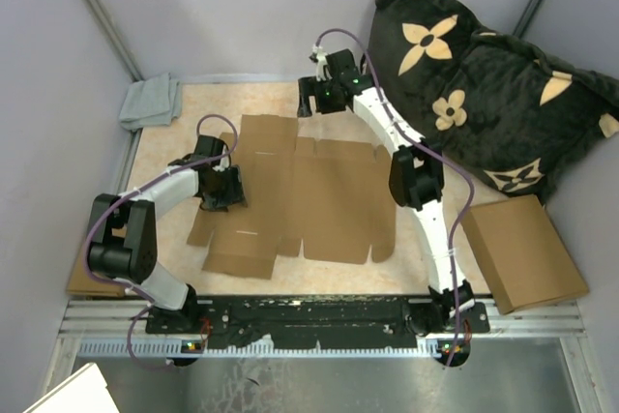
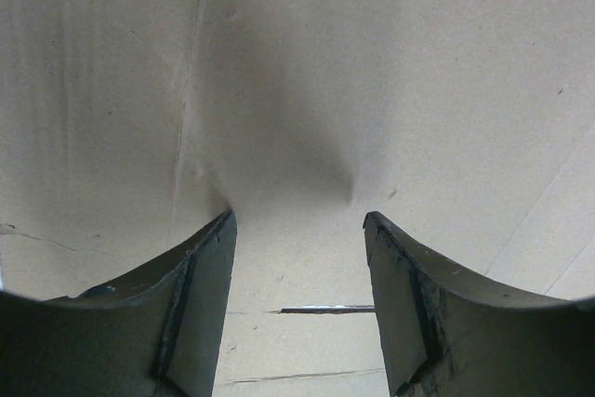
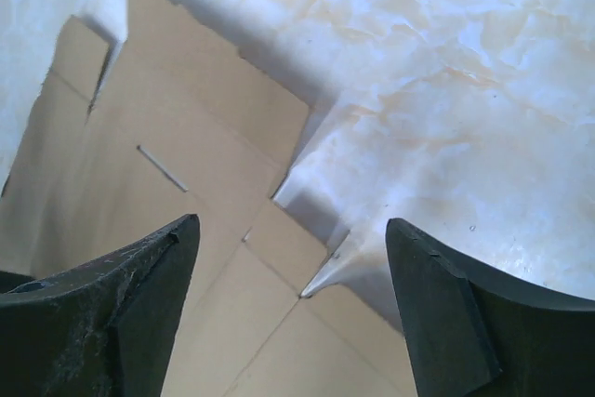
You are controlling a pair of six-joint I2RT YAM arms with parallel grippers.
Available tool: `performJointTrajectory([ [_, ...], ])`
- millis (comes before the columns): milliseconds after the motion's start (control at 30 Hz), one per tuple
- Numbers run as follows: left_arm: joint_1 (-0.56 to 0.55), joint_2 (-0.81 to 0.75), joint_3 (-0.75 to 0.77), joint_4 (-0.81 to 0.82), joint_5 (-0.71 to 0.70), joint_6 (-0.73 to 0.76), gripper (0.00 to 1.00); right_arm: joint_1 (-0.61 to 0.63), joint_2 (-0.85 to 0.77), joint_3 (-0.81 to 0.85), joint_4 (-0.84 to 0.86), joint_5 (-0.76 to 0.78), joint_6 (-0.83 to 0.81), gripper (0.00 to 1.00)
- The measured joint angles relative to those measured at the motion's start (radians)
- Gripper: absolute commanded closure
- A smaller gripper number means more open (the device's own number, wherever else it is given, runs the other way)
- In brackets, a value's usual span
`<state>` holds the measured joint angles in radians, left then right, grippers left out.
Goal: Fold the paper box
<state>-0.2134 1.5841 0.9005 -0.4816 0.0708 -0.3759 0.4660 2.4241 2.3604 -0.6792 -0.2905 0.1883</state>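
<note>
Top external view: the paper box (image 1: 309, 202) lies as a flat die-cut sheet at the middle of the counter (image 1: 193, 103); no flap is raised and no wall stands, so I judge the folding not yet begun and every crease left to do. The left gripper (image 1: 221, 191) hangs over the sheet's left panels; the right gripper (image 1: 311, 96) sits at the sheet's far edge. Around it: a grey cloth (image 1: 150, 102) at the far left corner, well apart; a black cushion (image 1: 484, 84) with beige flowers at the far right; a ready-made brown box (image 1: 522, 250) beside the right arm, off the counter's right edge; nothing rests on the sheet itself.

Left wrist view: the jaws are spread, nothing between them; plain cardboard fills the frame close beneath, with one crease line and a short slot visible; whether the fingers (image 2: 200, 304) touch the board cannot be told.

Right wrist view: the jaws are spread and empty, above the sheet's notched far edge, bare counter to the right; the cushion could crowd the right arm's reach, in my judgement.
</note>
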Motion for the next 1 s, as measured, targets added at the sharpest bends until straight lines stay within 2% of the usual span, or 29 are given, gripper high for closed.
performJointTrajectory([
  [267,0.0,0.0,0.0,0.0,0.0,0.007,0.36,-0.01,0.147,0.024,0.0,-0.111,0.006,0.22],
  [467,0.0,0.0,0.001,-0.001,0.0,0.007,0.37,-0.002,0.153,0.014,-0.007,-0.214,-0.002,0.25],
  [733,0.002,0.0,0.001,-0.015,-0.011,0.007,0.37,0.003,0.061,-0.167,-0.01,-0.21,-0.072,0.27],
  [1000,0.002,0.0,0.001,-0.022,-0.018,0.007,0.37,0.04,-0.051,-0.279,-0.037,-0.164,-0.113,0.28],
])
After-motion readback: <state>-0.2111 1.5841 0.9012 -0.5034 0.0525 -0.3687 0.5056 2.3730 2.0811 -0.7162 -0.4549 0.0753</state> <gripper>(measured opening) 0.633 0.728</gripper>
